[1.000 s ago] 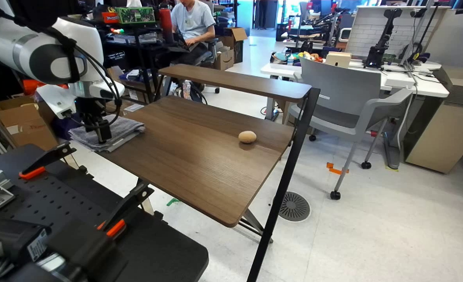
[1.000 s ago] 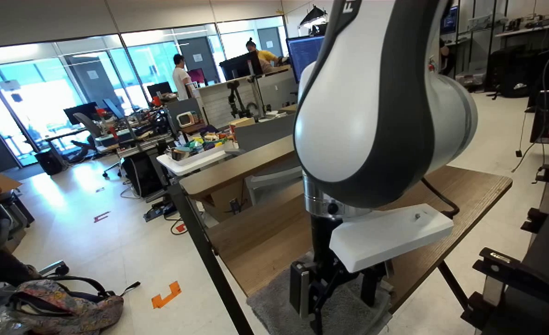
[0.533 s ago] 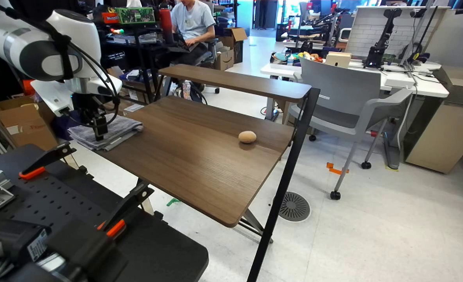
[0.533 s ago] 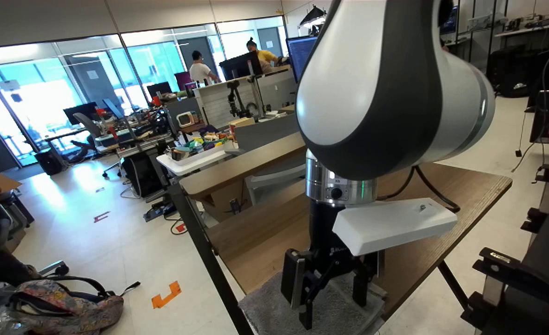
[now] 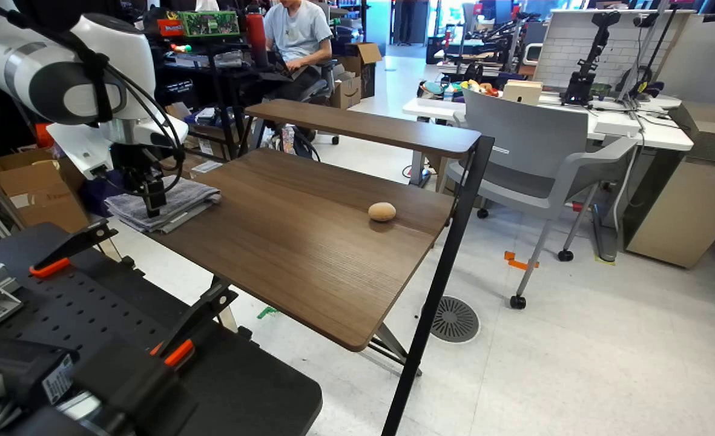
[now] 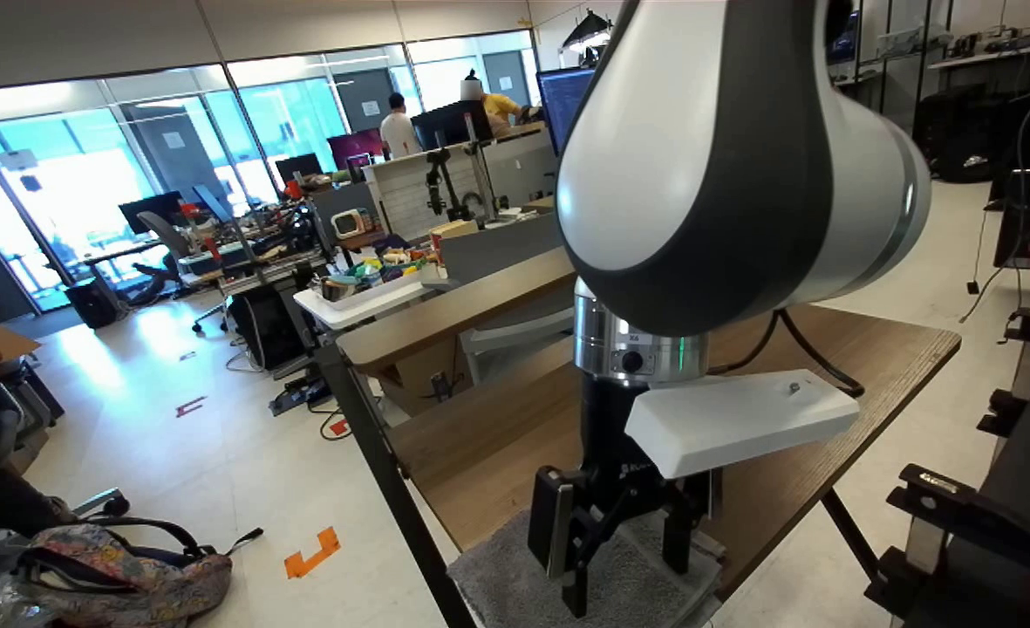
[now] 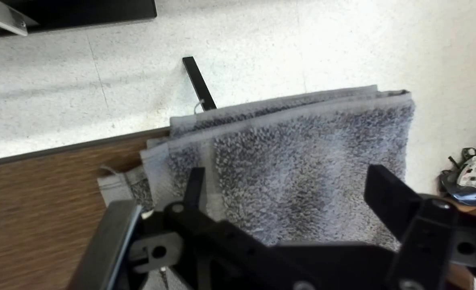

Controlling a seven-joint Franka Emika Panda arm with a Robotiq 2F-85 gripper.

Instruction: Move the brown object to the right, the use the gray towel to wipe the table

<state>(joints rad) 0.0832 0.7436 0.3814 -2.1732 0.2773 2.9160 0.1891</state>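
Gray towel [image 7: 286, 161]: folded in several layers at one end of the desk [image 5: 296, 242], covering a corner, with floor [image 7: 242, 52] showing just beyond it in the wrist view.
Hand [image 6: 625, 586]: hangs over the towel, its fingers [image 7: 385, 197] set wide, nothing gripped between them; whether the tips touch the pile cannot be told.
Towel's handling: probably light, limp and soft, with a nap that should give good friction; nothing to break, but the layers may slide apart or unfold.
Where to grip: likely best a deep pinch near the middle of the stack, since a shallow one may lift only the top ply.
Brown egg-shaped object [image 5: 382, 211]: rests on the desk, well apart from the towel, toward the opposite end; material unclear, likely light and prone to roll, perhaps fragile, so best held gently around its middle.
Step in hand: seemingly taking up the towel, the wiping not yet begun.
Hand's lettering: perhaps "RO" on the black body in an exterior view, the rest hidden by the white housing [image 6: 741, 419].
Metal cuff [image 6: 606, 344]: a small mark, perhaps "X6".
Cardboard box [image 5: 347, 92]: appears to carry the amazon name.
White sticker [image 5: 59, 378]: print too small to read.
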